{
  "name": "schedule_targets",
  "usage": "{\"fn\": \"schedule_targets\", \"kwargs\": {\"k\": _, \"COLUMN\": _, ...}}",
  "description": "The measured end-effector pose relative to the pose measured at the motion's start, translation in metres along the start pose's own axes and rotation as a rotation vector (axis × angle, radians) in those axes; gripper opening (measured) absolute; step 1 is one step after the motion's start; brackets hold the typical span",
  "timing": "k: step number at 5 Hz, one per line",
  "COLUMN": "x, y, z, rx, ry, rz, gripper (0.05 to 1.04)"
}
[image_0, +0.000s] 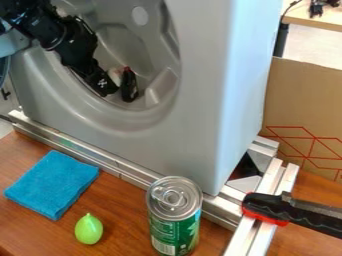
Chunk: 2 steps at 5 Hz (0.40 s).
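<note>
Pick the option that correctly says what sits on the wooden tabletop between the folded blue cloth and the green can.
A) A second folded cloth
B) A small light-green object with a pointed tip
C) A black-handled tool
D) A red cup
B: the small light-green object, its tip pointing up, sits on the wooden tabletop between the blue cloth and the green can.

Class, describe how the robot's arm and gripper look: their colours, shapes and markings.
The arm is black, built of chunky segments joined end to end, with shiny highlights. The gripper is black too, with a small white pattern on it.
</note>
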<state>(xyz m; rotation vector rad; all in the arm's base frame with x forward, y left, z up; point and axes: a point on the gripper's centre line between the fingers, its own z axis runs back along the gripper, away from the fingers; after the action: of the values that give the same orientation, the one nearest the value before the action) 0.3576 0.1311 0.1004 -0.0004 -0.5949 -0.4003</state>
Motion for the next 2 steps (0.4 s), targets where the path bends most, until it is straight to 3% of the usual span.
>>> {"fn": "schedule_targets", "kwargs": {"k": 1, "x": -0.004, "y": -0.002, "z": 0.003, "rx": 0.007, "ry": 0.010, "rz": 0.018, "gripper": 0.979}}
{"fn": "schedule_targets", "kwargs": {"k": 2, "x": -0.016, "y": -0.007, "z": 0.015, "rx": 0.046, "ry": 0.062, "rz": 0.055, "gripper": 0.985}}
